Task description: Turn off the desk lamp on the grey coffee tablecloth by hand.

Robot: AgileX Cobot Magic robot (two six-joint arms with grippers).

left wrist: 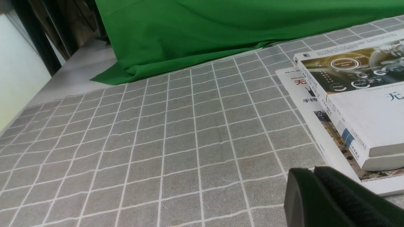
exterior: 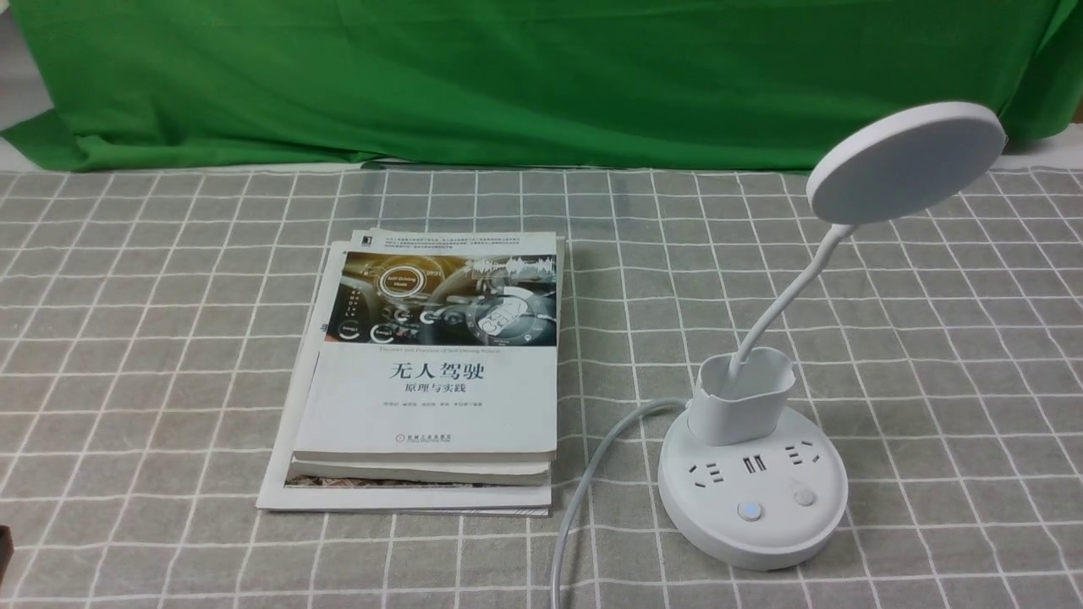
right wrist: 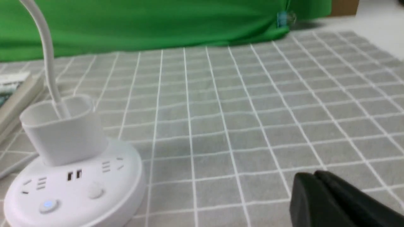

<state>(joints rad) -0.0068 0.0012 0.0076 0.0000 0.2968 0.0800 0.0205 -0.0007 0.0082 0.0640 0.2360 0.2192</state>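
Toward the worktop's right edge, on the grey coffee tablecloth (exterior: 169,338), stands the desk lamp (exterior: 753,474); only wrist views show the left gripper (left wrist: 315,171) and right gripper (right wrist: 314,176), jaws pressed together.

Smooth plastic desk lamp (exterior: 753,482), woven tablecloth (exterior: 169,338)

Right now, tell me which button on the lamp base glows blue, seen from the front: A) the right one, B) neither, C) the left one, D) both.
C: on the desk lamp base, the left button shows a blue glow, while the right button looks plain white.
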